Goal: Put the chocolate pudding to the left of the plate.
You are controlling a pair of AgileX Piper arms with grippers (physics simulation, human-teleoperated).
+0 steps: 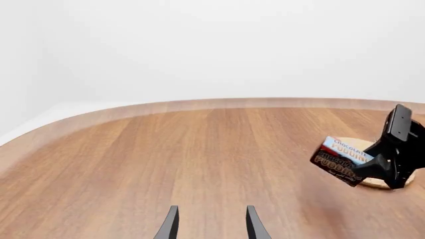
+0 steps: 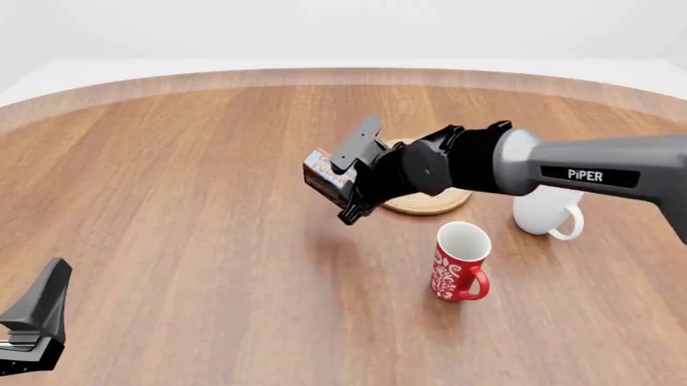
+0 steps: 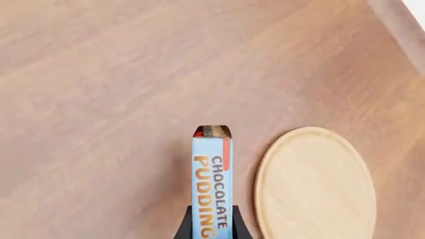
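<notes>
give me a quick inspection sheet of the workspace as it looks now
surface: round-edged wooden table, bare on its left side
job's things: chocolate pudding held tilted above the table, just left of the plate; plate lies flat with nothing on it
clutter: red mug and white mug, both upright, near the plate's right side
grippers: right hand shut on the pudding; left hand open, low over bare wood
cables: nothing seen
surroundings: plain white backdrop, nothing else seen
</notes>
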